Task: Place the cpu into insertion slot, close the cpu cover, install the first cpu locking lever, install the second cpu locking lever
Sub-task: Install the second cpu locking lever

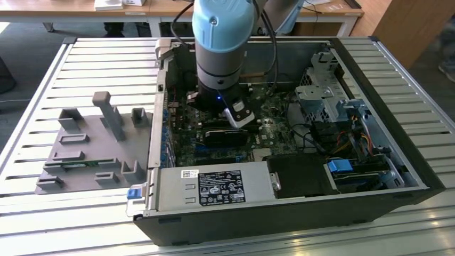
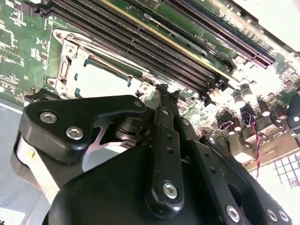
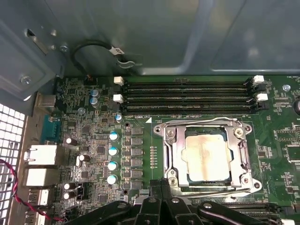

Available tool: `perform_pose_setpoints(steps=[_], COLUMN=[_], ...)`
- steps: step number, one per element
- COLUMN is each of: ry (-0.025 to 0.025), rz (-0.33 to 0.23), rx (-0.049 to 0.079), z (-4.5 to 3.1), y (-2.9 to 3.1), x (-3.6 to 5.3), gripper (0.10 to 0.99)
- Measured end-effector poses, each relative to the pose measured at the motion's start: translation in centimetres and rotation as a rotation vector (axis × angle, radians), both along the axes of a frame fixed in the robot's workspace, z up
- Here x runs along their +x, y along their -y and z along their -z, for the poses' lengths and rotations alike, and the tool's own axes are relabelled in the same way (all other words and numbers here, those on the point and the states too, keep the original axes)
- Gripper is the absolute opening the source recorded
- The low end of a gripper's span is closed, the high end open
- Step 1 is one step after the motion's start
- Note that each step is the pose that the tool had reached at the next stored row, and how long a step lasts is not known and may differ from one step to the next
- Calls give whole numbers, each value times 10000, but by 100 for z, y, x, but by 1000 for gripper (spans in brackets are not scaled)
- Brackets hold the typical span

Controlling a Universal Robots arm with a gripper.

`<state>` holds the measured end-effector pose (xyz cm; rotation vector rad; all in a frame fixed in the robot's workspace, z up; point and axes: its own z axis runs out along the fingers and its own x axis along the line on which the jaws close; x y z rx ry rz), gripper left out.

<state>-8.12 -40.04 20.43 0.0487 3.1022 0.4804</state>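
Presently, the arm is reaching down into the open computer case (image 1: 398, 160), which is lying on a slatted table (image 1: 57, 213) in the exterior view. The gripper (image 3: 161, 183) is hovering just above the motherboard (image 3: 93, 154), with its black fingers (image 2: 164, 101) pressed together and gripping nothing. In the first wrist view, the fingertips are sitting at the eight o'clock corner of the socket. The cpu (image 3: 207, 157) is seated in the insertion slot, its grey-tan top showing through the window. The cpu cover (image 3: 174, 140) is lying flat over it, framing the chip on all sides. The memory slots (image 3: 187, 96) are running across at twelve o'clock from the socket. In the second wrist view, the cpu (image 2: 101, 82) is appearing at nine o'clock from the fingertips. A grey fixture (image 1: 92, 144) is resting on the table at nine o'clock from the case.
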Motion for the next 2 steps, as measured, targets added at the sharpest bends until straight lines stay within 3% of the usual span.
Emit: perform_pose_setpoints(steps=[2], ry=[0], rz=[0], rx=[1], z=[-8], y=[0], x=[0], gripper=[118])
